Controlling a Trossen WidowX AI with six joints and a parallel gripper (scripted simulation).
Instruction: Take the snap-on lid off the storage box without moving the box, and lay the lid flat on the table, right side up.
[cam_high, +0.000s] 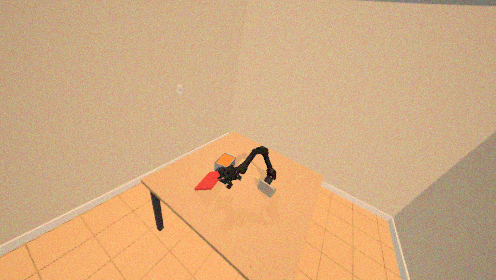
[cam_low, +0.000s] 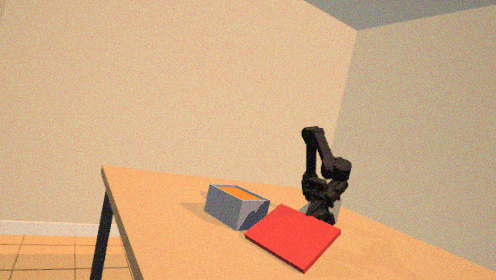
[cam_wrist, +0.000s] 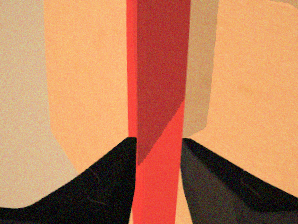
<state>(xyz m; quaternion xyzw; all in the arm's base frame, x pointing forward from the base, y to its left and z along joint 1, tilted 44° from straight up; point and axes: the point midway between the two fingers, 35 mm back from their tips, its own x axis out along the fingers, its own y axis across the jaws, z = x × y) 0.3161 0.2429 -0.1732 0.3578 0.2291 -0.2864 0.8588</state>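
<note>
The storage box (cam_high: 218, 166) (cam_low: 222, 208) is grey-blue, stands upright on the table and is open at the top, with orange showing inside. The flat red lid (cam_high: 207, 181) (cam_low: 294, 237) (cam_wrist: 159, 185) is off the box and beside it, its broad face turned up and somewhat tilted. It is low over the table; whether its lower edge touches is not clear. My gripper (cam_wrist: 159, 150) is shut on the lid at one edge, with a black finger on each side of it in the wrist view. In the exterior view the fingertips are hidden behind the lid.
The wooden table (cam_high: 280, 225) (cam_low: 165, 245) bears the box and the arm. The arm's grey base plate (cam_high: 267, 188) stands behind the lid in the exterior view. The box is close to the lid's corner in that view.
</note>
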